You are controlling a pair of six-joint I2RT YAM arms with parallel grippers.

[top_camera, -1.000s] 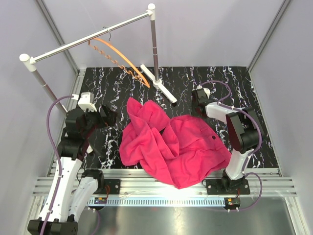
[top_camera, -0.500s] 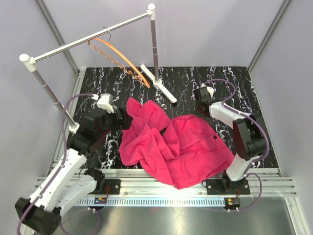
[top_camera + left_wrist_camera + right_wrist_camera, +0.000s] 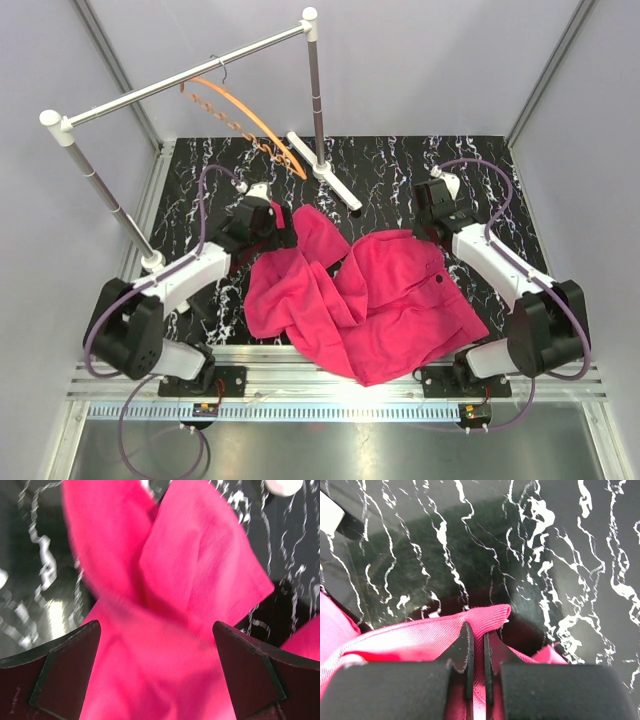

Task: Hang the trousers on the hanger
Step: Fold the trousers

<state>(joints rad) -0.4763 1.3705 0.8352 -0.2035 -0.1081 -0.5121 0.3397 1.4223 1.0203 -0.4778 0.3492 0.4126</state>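
The black marbled counter (image 3: pixel 400 170) is covered at its middle by the crumpled trousers (image 3: pixel 390 300). From the silver rail (image 3: pixel 190 75) at the back left, the orange hanger (image 3: pixel 255 120) is hung. The left pincer (image 3: pixel 285 232) is held wide open over the cloth's far-left fold. The right pincer (image 3: pixel 432 232) is clamped on its far-right edge.

Hanger (image 3: pixel 258 116) on rail (image 3: pixel 180 78), bhd trousers (image 3: pixel 390 300).
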